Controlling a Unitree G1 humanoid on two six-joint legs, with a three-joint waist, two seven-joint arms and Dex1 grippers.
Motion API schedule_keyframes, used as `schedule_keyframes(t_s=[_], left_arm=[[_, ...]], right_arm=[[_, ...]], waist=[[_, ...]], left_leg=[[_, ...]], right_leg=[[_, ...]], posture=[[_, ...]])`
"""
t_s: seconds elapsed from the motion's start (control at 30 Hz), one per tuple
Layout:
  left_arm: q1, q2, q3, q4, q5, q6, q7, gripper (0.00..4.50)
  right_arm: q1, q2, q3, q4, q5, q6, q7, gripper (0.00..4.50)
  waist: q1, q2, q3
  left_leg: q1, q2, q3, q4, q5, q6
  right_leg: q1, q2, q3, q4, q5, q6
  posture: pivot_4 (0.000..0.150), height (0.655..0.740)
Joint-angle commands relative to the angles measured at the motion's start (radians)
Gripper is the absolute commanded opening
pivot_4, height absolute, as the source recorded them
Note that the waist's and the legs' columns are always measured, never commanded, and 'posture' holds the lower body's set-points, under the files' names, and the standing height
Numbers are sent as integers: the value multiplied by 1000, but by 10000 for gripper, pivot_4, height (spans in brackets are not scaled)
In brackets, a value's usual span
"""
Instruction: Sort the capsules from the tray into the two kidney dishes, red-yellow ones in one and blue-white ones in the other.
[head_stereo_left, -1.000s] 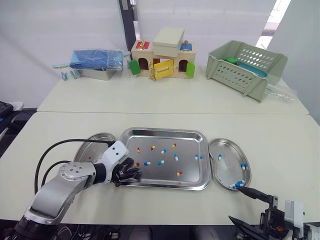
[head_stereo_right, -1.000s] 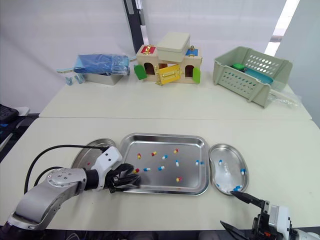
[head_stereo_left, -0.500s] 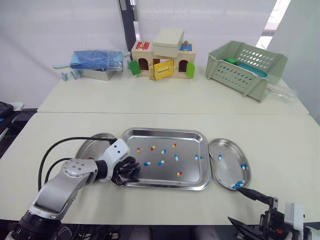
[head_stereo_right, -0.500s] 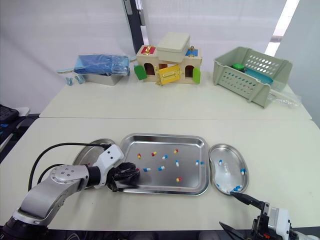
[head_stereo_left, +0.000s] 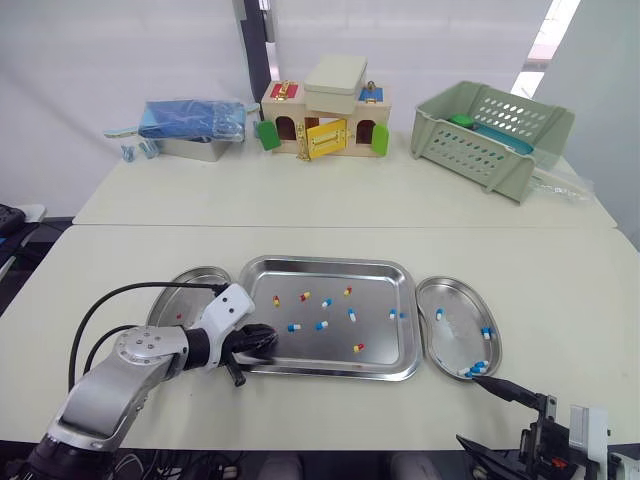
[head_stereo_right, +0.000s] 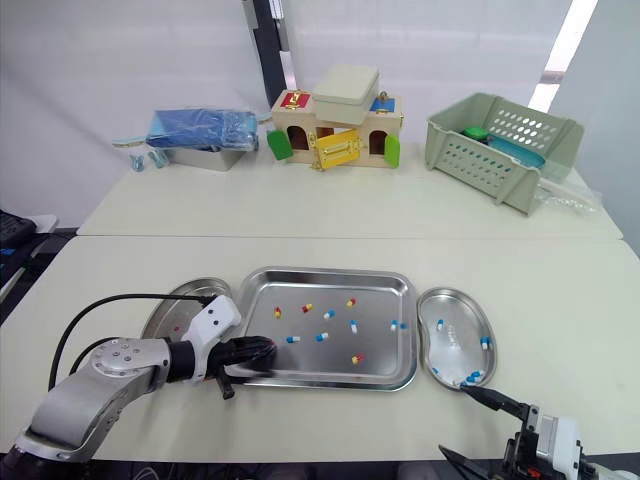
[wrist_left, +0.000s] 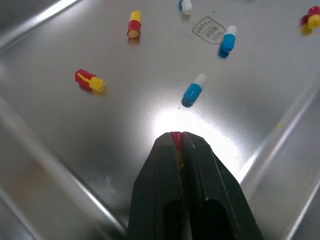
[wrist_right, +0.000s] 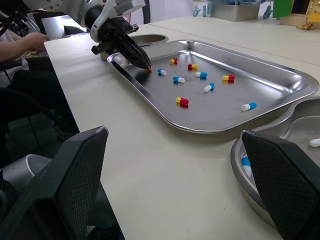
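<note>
Right hand (head_stereo_left: 470, 408) nearest, off tray's near-right corner, fingers spread wide, holding nothing. Left hand (head_stereo_left: 266, 339) over tray (head_stereo_left: 320, 260) near-left corner, pinched tight on red-yellow capsule (wrist_left: 176, 136), red end peeking at tips. Left forearm low over table (head_stereo_left: 300, 200), hand slanting down, pointing into tray. Capsule likely light, slick, crushable: gentle pinch across middle. Loose capsules (head_stereo_left: 322, 325) mid-tray. Left kidney dish (head_stereo_left: 190, 272) just beside tray's left rim. Right kidney dish (head_stereo_left: 460, 345) beside right rim holds blue-white capsules (head_stereo_left: 487, 331).

The near-left corner of the tray (head_stereo_left: 325, 262) is taken up by the left gripper (head_stereo_left: 272, 341), closed on a red-yellow capsule (wrist_left: 176, 140), while a bare band of table (head_stereo_left: 300, 203) is left open between the tray and the toy house (head_stereo_left: 325, 122) and basket (head_stereo_left: 490, 132).
</note>
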Motion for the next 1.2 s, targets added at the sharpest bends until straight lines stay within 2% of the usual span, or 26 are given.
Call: schedule_keyframes(t_s=[0.03,0.2,0.33,0.47,1.0,1.13,1.2], left_arm=[[33,7,183,-101,-131,81,-4,354],[124,61,389,-137,-202,173,-8,354],[204,83,494,-102,-169,163,7,354],[217,70,498,-41,-96,125,77,354],[180,42,434,6,-58,100,140,354],[169,42,425,12,-57,99,139,10456],[162,43,421,13,-59,100,134,17643]], right_arm=[[11,-26,-2,-30,24,-13,36,45000],[-12,-61,9,-13,36,-10,86,45000],[-61,-81,28,20,38,-6,123,45000],[-112,-83,47,55,37,-3,140,45000],[-131,-70,54,70,38,0,119,45000],[-130,-70,52,66,40,4,113,45000],[-130,-70,49,64,43,5,110,45000]], waist=[[1,0,0],[-1,0,0],[-1,-1,0],[2,-2,0],[2,-3,0],[2,-3,0],[2,-3,0]], left_leg=[[0,0,0,0,0,0],[1,0,0,-1,0,0],[1,0,0,-1,0,0],[1,0,0,-2,0,0],[0,0,1,-5,0,0],[0,0,1,-5,0,0],[0,0,1,-5,0,0]], right_leg=[[0,0,0,0,0,0],[0,0,0,-1,0,0],[0,0,0,-2,0,0],[0,0,0,-2,0,0],[0,0,0,-7,1,0],[0,0,0,-7,1,0],[0,0,0,-7,1,0]], posture=[[1500,7400],[1500,7400],[1500,7400],[1500,7400],[1500,7400],[1500,7400],[1500,7400]])
